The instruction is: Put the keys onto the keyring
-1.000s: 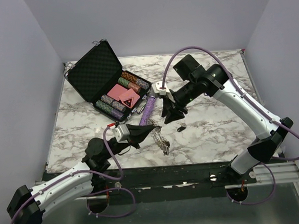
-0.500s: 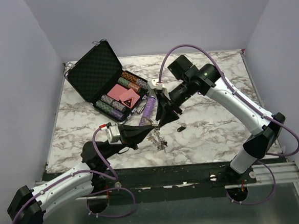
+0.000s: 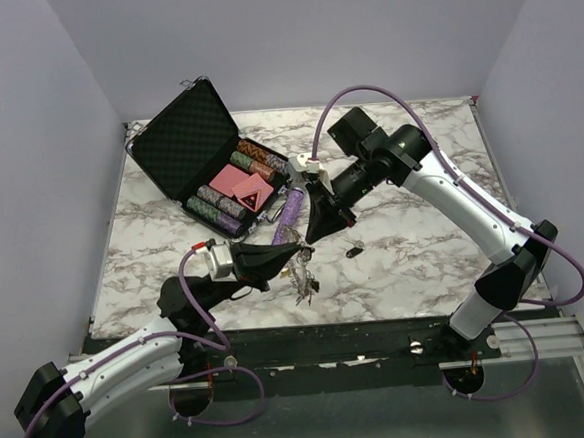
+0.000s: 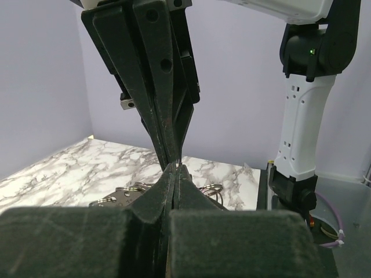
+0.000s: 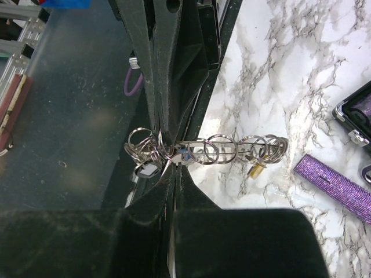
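Note:
The keyring (image 3: 301,275) hangs over the table's front middle, held between both grippers. In the right wrist view the keyring (image 5: 232,152) shows edge-on, strung with several small rings, a yellow-capped key (image 5: 257,169) and a black-headed one. My left gripper (image 3: 296,249) is shut on the ring; its tips (image 4: 175,169) are pressed together. My right gripper (image 3: 309,240) comes down from behind, and its jaws (image 5: 174,168) are closed on the same ring, tip to tip with the left fingers (image 5: 165,69). One loose black-headed key (image 3: 354,248) lies on the marble to the right.
An open black case (image 3: 191,136) with poker chips and pink cards stands at the back left. A purple glittery tube (image 3: 291,209) lies just behind the grippers. The table's front edge and a dark rail run in front of the keyring.
My right gripper has moved left and slightly up to the left gripper's tips and shut there. The left gripper lifted the keyring a little and drew it nearer. The loose key stayed put.

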### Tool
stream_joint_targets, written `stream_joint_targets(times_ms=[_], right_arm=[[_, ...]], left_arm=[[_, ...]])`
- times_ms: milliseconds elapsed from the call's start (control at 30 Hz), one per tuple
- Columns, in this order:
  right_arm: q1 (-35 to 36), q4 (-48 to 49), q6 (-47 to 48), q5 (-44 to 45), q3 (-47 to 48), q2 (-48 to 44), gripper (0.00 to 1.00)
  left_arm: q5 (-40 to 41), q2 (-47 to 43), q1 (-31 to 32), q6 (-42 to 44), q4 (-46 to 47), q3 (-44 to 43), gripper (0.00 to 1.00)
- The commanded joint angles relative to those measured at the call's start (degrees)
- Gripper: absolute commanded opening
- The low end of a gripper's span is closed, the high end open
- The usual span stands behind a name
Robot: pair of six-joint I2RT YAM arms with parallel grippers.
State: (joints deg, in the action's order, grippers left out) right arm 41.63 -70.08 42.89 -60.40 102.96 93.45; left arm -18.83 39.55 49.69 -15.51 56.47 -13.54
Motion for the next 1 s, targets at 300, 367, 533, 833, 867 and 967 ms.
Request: stream_joint_targets(times_ms=[300, 367, 533, 833, 867, 967], right_arm=[[0.3, -1.5, 2.6, -2.7, 0.8, -0.1, 0.0], [0.3, -1.5, 2.6, -2.4, 0.8, -0.2, 0.0], [0.2, -1.5, 2.6, -2.4, 0.5, -0.5, 0.0], [0.2, -0.8, 1.5, -3.5, 1.4, 0.2, 0.35], [0.1, -0.8, 1.5, -3.8, 1.4, 0.3, 0.35], [0.3, -0.8, 1.4, -4.5, 1.2, 0.5, 0.35]], left_arm=[[-0.1, -0.5, -1.0, -1.5, 5.2, 0.0, 0.0], [-0.1, -0.5, -1.2, -1.7, 5.5, 0.2, 0.0], [-0.6, -0.7, -1.6, -2.0, 5.5, 0.3, 0.0], [-2.2, -0.1, -1.9, -2.6, 5.6, 0.1, 0.0], [-2.3, -0.1, -1.9, -2.6, 5.6, 0.1, 0.0], [-2.4, 0.0, -1.9, -2.6, 5.7, -0.1, 0.0]])
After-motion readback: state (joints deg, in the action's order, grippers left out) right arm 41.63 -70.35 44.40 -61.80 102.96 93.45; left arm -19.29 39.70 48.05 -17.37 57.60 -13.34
